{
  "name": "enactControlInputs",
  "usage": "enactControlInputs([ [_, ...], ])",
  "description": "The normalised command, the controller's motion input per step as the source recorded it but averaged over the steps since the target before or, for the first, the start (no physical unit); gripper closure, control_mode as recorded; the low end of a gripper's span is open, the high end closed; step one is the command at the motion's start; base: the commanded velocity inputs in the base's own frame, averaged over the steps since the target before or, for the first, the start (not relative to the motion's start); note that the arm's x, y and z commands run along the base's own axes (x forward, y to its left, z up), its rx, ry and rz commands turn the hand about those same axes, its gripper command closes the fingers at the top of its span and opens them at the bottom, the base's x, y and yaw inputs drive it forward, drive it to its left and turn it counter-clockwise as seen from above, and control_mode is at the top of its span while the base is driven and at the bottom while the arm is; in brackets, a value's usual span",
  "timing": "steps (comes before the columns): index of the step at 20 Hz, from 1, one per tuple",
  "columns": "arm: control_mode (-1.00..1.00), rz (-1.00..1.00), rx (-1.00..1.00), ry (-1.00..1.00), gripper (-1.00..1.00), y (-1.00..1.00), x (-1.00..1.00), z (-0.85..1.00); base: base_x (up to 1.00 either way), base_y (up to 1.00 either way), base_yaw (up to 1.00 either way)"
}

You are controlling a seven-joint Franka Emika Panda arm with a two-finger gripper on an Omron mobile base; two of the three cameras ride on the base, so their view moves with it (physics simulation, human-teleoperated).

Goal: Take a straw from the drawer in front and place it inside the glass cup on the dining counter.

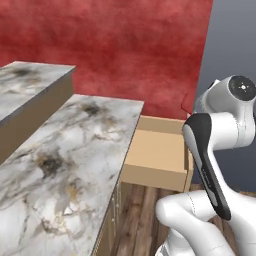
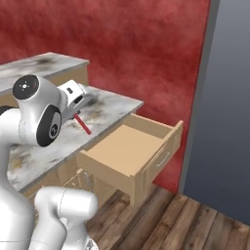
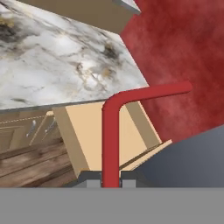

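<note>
The straw (image 3: 111, 144) is half hidden from me in the right base view (image 2: 83, 124), where only a short red slant pokes out below the gripper (image 2: 78, 113). I can't make out the fingertips there. In the hand view it rises from between the pressed-together fingers (image 3: 127, 177), pinched, thin and red, bent sideways near its top. It hangs in the air short of the open drawer (image 2: 128, 149), on my side of it.
</note>
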Motion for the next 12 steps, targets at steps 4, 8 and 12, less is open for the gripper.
enactControlInputs([
  [4,1.0,0.0,0.0,0.0,1.0,0.0,0.0,0.0,-0.64,-0.12,0.22],
  [8,1.0,0.0,0.0,0.0,1.0,0.0,0.0,0.0,-0.47,-0.19,0.32],
  [12,1.0,0.0,0.0,0.0,1.0,0.0,0.0,0.0,-0.54,-0.22,0.41],
])
